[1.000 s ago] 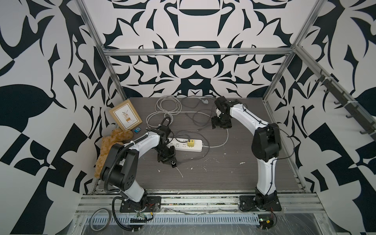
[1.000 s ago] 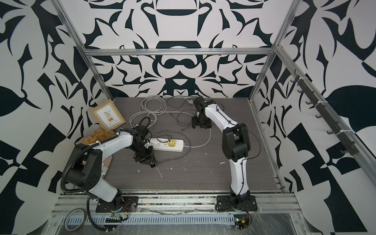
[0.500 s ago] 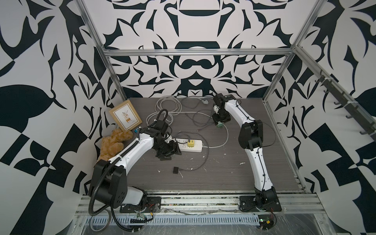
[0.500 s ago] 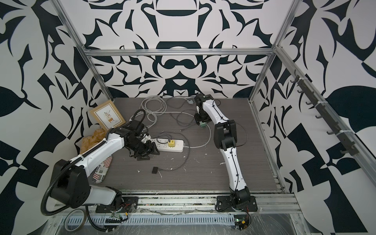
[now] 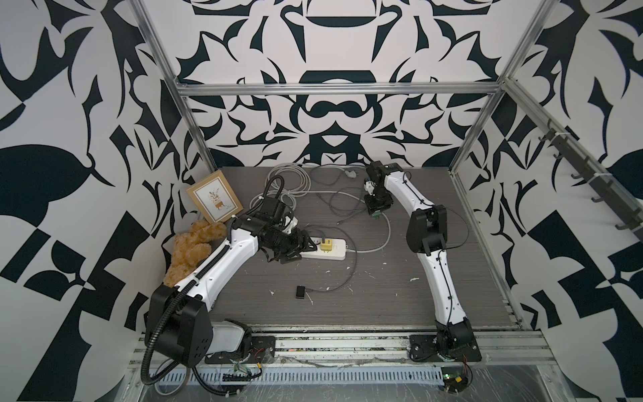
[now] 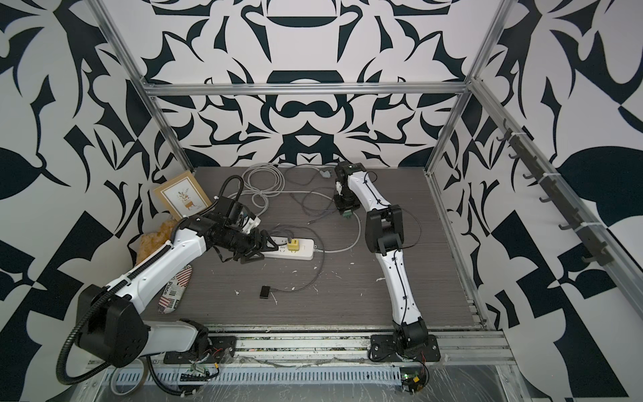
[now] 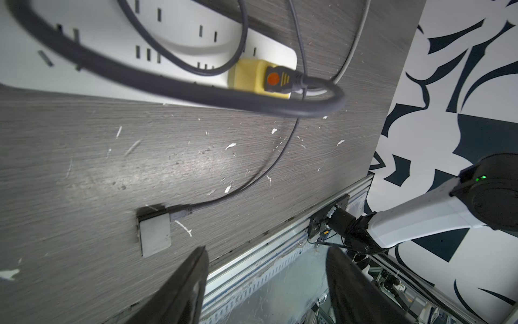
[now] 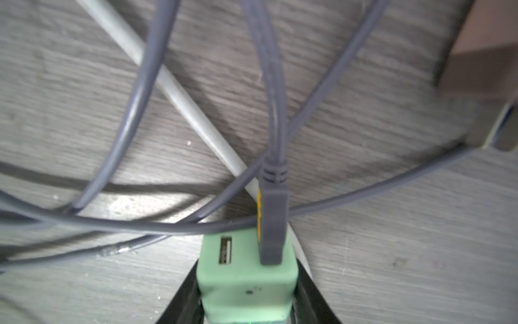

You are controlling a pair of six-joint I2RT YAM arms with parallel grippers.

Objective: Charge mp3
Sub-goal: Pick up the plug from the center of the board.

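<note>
1. The right gripper (image 5: 376, 213) is closed on the green charger cube (image 8: 246, 283) at the far side of the desk (image 5: 382, 299). It pinches the cube by its sides, which leaves the port face clear. A grey USB plug (image 8: 273, 224) sits in one port.
2. The left gripper (image 7: 266, 252) is open and empty, at the end of the white power strip (image 5: 336, 256) nearest its own arm. It is moving up, clear of the strip.
3. A yellow charger (image 5: 326, 245) is plugged into the strip. Its cable runs to a small black device (image 5: 300, 291) lying flat toward the front; that is the player.
4. The mp3 already has the cable plugged into it.
5. My guess is that the green cube is meant for a free socket; the mp3 is already cabled to the yellow charger, so the task looks well along.
</note>
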